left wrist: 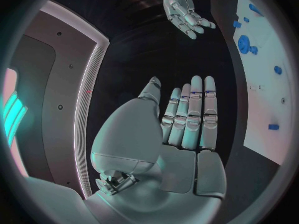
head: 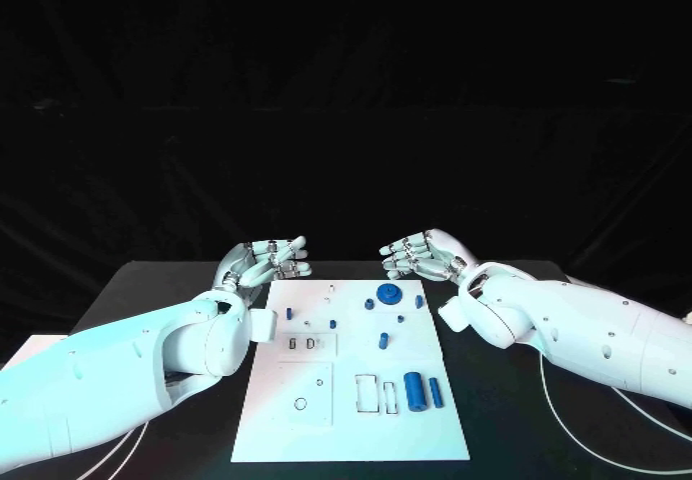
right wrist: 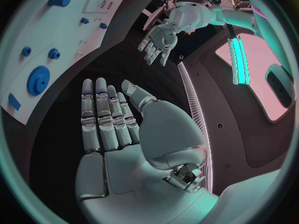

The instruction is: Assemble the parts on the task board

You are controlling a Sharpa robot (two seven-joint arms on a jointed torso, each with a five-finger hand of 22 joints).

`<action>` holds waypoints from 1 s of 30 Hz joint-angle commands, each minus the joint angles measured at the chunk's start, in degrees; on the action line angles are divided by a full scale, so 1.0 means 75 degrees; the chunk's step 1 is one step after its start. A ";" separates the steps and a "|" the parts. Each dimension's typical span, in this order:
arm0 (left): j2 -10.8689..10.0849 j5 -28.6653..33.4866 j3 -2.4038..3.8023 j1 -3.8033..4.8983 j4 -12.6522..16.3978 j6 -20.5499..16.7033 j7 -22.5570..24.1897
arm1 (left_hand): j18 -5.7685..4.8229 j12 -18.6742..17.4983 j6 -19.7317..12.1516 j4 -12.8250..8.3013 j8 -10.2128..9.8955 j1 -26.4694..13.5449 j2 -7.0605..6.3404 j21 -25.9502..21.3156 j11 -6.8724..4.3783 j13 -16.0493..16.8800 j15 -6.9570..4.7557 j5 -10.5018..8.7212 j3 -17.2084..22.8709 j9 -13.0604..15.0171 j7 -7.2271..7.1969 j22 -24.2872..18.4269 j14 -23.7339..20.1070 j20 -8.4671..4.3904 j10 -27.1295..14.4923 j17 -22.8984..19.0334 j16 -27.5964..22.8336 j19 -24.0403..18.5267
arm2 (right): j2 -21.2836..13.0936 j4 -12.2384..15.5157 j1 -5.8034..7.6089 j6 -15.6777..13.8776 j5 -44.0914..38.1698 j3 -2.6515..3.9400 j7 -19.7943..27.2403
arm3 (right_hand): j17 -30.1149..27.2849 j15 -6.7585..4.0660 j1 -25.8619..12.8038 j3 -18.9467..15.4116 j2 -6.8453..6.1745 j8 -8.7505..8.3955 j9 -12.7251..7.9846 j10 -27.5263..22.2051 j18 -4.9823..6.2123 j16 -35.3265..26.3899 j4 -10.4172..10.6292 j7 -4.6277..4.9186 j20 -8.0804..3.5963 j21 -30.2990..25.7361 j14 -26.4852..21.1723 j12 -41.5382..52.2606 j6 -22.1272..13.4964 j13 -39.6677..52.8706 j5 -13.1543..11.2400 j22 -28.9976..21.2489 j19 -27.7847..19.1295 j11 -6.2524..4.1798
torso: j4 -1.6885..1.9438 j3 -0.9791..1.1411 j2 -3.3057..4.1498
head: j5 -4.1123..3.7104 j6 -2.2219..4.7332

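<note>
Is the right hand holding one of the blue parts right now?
No, the right hand is flat with fingers straight and nothing in it.

left hand [left wrist: 184, 129] flat, empty, beside task board [left wrist: 264, 109].

Your head camera looks forward and gently down on the task board [head: 353, 370] and the tabletop [head: 159, 285] from above. Each wrist camera sits close behind its own palm, facing along the fingers [left wrist: 190, 112]; both catch the board's edge and the opposite hand.
</note>
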 commanded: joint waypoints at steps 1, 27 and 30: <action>-0.0128 -0.0081 0.0031 0.0027 0.0229 0.0243 -0.0085 | 0.0100 -0.0091 0.0101 -0.0077 -0.0079 0.0004 0.0089 0.0101 -0.0027 0.0011 -0.0065 0.0016 -0.0016 -0.0011 -0.0006 0.0034 0.0214 -0.0068 0.0110 0.0163 0.0092 0.0210 | 0.0015 -0.0039 0.0064 -0.0360 -0.1928 0.0034 -0.0342 | 0.0164 -0.0361 -0.0088 0.0366 -0.0405 -0.0120 0.0021 0.0788 0.0168 0.0217 -0.0036 -0.0148 -0.0393 0.0599 0.1292 -0.0117 0.0574 0.0029 -0.0108 0.0200 0.1020 -0.0237 | 0.0055 -0.0039 0.0220 | -0.0039 0.0054; -0.0687 0.0665 0.0173 0.0141 0.1749 0.0669 -0.0307 | 0.0078 -0.0298 0.0138 -0.0154 -0.0232 -0.0014 0.0098 0.0318 -0.0020 0.0006 -0.0095 0.0015 -0.0060 -0.0017 0.0020 0.0133 0.0249 -0.0147 0.0151 0.0490 0.0135 0.0540 | 0.0319 0.0257 0.0659 0.1061 -0.8347 0.0174 -0.3321 | 0.1766 -0.0844 -0.0313 0.0027 -0.0898 -0.0287 0.0034 0.1167 0.0146 0.2397 0.0191 -0.0559 -0.1028 0.2627 0.2766 -0.0246 0.1070 0.0037 -0.0098 0.1275 0.2101 -0.0611 | 0.0286 -0.0231 0.0946 | -0.0316 0.0227; -0.0679 0.0701 0.0174 0.0148 0.1738 0.0735 -0.0307 | 0.0078 -0.0299 0.0141 -0.0153 -0.0232 -0.0016 0.0102 0.0319 -0.0020 0.0006 -0.0095 0.0015 -0.0060 -0.0017 0.0021 0.0133 0.0248 -0.0147 0.0154 0.0493 0.0136 0.0540 | 0.0339 0.0305 0.0704 0.1103 -0.8538 0.0175 -0.3450 | 0.2149 -0.0889 -0.0344 0.0069 -0.0914 -0.0286 0.0036 0.1192 0.0144 0.3029 0.0251 -0.0600 -0.1045 0.2910 0.2769 -0.0233 0.1096 0.0048 -0.0089 0.1422 0.2240 -0.0614 | 0.0288 -0.0253 0.0999 | -0.0339 0.0246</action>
